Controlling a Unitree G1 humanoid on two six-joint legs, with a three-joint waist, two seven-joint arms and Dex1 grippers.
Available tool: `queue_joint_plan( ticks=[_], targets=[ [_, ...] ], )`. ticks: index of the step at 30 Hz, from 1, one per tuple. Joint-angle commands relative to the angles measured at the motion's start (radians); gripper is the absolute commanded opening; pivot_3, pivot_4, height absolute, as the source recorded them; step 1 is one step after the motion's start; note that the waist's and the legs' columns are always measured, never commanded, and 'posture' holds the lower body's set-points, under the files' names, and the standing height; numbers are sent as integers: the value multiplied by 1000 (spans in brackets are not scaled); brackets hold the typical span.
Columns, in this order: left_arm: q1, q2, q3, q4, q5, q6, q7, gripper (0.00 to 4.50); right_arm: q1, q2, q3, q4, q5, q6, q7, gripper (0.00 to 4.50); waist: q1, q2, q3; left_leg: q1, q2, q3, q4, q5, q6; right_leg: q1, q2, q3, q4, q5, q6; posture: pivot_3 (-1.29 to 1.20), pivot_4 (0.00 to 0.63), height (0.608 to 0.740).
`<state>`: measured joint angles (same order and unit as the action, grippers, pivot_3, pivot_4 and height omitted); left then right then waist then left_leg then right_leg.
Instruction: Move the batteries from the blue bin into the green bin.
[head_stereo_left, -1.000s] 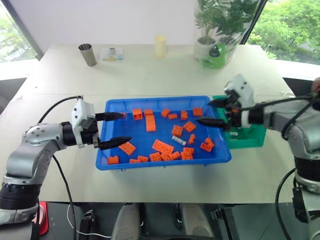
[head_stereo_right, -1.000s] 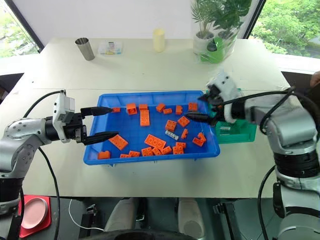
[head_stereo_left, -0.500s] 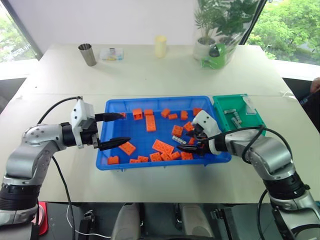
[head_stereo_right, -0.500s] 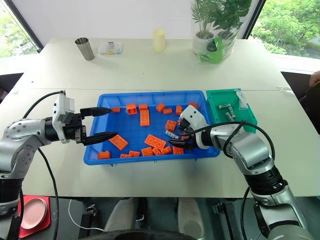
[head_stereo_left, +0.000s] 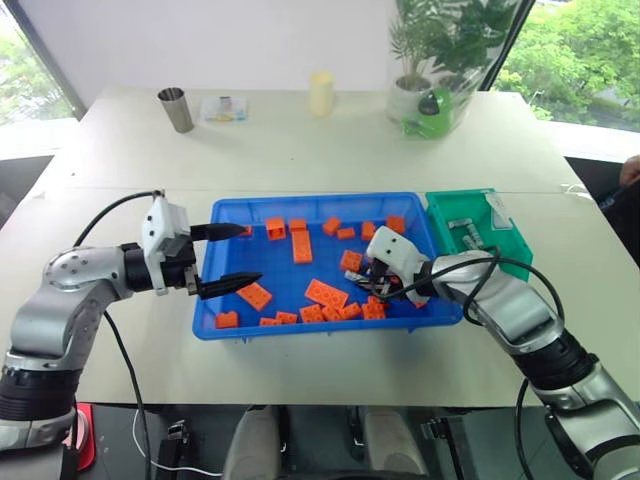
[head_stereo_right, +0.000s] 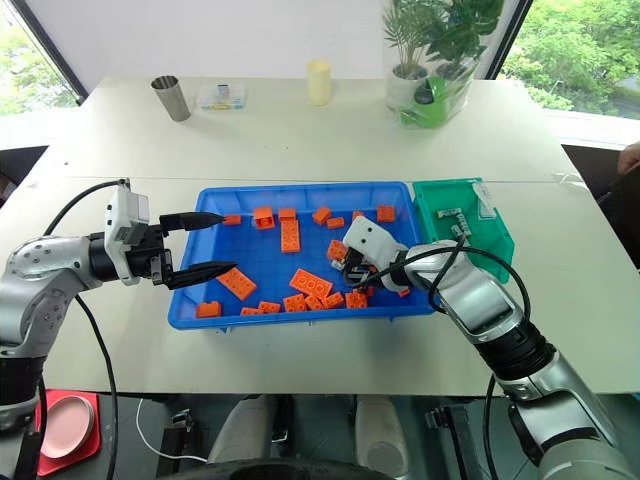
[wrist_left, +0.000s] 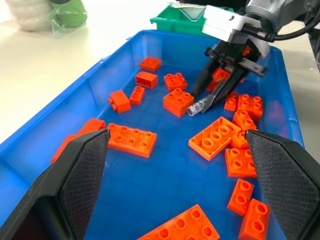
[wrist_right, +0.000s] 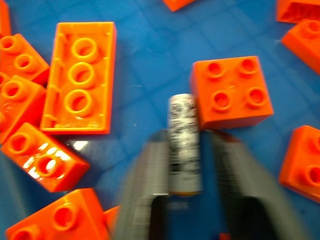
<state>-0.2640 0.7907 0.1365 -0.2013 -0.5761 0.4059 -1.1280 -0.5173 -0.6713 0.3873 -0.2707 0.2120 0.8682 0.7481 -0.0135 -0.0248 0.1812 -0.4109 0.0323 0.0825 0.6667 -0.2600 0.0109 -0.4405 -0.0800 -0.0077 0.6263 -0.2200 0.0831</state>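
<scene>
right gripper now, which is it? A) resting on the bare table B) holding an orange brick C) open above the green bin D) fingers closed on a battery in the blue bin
D: the right gripper has its fingers on either side of a battery, low in the blue bin among orange bricks.
</scene>
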Motion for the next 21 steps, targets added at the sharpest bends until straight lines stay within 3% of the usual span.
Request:
queue_joint_plan(
  ticks=[1, 9, 13, 18, 21],
  targets=[
    [-7, 14, 31, -30, -11, -1, 8, 4500, -13, 11, -31, -38, 28, 59, 12, 54, 1, 0, 0, 0, 0, 0, 0, 0, 0, 0, 0, 0, 0, 0, 0, 0, 150, 736],
    [-12, 5, 18, -32, -15, 9, 22, 4500, -119, 17, -340, 36, 185, 158, 26, 54, 1, 0, 0, 0, 0, 0, 0, 0, 0, 0, 0, 0, 0, 0, 0, 0, 150, 736],
    [-13, 9, 9, -14, 1, 14, 24, 4500, -140, -106, -507, 131, 216, 147, 62, 54, 8, 0, 0, 0, 0, -1, -1, 0, 0, 0, 0, -1, 0, 0, 0, 0, 150, 736],
    [-22, 15, 9, 16, 3, 12, 4, 4500, -87, -259, -528, 239, 172, 55, 116, 54, 1, 0, 0, -1, 0, 0, -1, 0, 1, 0, 0, -1, -2, 0, 0, 0, 150, 736],
    [-37, 16, 8, 34, 3, 12, -1, 4500, -53, -293, -527, 295, 145, 11, 111, 1600, -5, 0, 0, 0, 0, 1, -1, 0, 1, 0, 1, -1, -3, 0, 0, 0, 150, 736]
  ],
)
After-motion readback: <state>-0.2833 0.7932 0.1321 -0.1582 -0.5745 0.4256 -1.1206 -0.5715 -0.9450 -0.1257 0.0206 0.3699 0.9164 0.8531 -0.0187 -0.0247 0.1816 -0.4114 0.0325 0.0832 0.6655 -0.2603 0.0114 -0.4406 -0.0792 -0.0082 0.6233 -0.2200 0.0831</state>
